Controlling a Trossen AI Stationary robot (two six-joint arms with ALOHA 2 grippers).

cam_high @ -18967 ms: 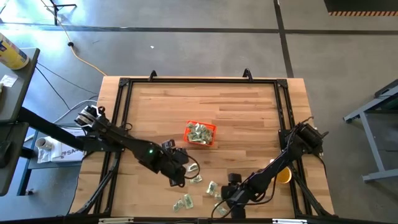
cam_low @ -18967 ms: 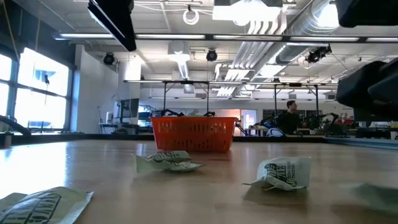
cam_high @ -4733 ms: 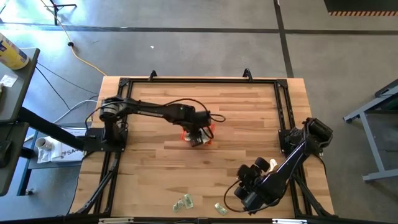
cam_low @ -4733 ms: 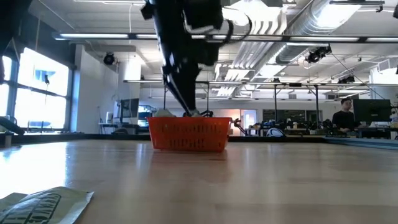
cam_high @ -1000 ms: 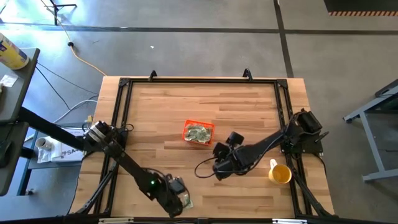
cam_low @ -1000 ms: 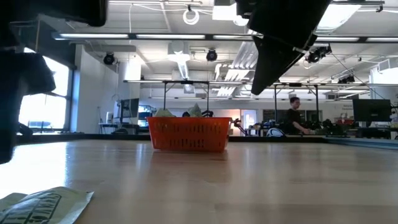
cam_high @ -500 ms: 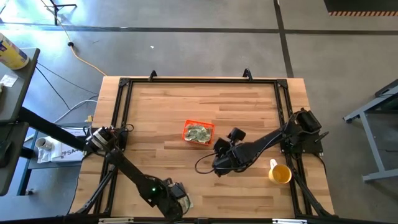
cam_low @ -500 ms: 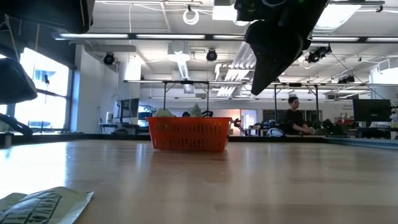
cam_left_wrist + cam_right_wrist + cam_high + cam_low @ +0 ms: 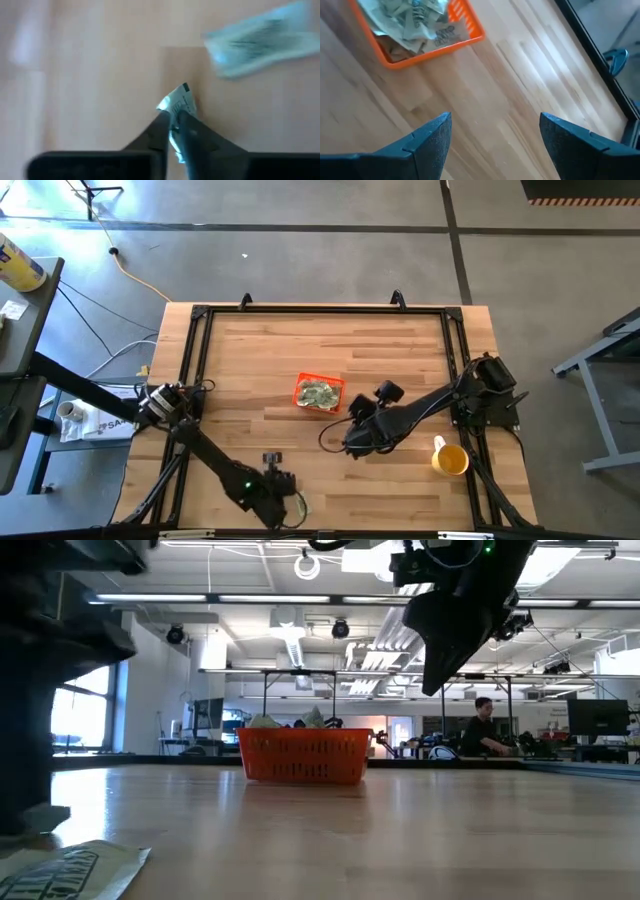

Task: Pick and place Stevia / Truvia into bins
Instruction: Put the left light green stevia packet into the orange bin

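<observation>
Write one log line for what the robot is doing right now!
left pincer: shut on sachet, near front edge | right pincer: open, empty, beside orange bin | second sachet: loose on table

A blurred sachet [image 9: 260,42] is cut by the picture's edge past the left fingers [image 9: 155,131]

A basket [image 9: 319,394] sits mid-table [image 9: 400,350] with sachets [image 9: 318,392] piled in it. The right gripper [image 9: 352,442] hangs just to its right and nearer. The left gripper [image 9: 281,502] works the near edge, left of centre, a sachet [image 9: 181,104] between its fingers and another sachet [image 9: 260,44] lying beside it. A cup [image 9: 450,458] stands at the near right.
</observation>
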